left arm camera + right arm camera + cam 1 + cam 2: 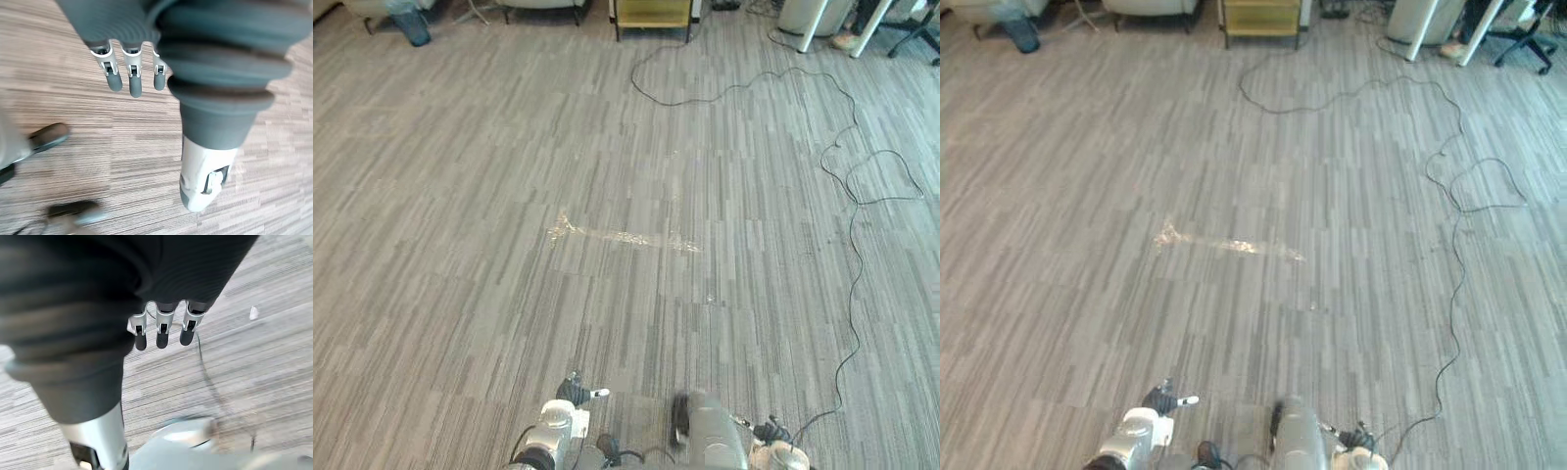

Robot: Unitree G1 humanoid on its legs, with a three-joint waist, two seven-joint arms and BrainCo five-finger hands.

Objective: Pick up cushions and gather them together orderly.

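My left hand (135,78) hangs over grey striped carpet (98,161) with its fingers straight and its thumb apart, holding nothing. My right hand (161,328) also hangs above the carpet (254,362), fingers relaxed and straight, with nothing in it. In the eye views both arms come in at the bottom edge over a wide stretch of the same carpet (607,166).
Along the far edge stand a wooden cabinet (652,14), pale seats (540,5), a blue bin (411,24) and white table legs (813,24) with a person's shoe (847,41) beside them. A clear plastic sheet lies on the carpet's middle.
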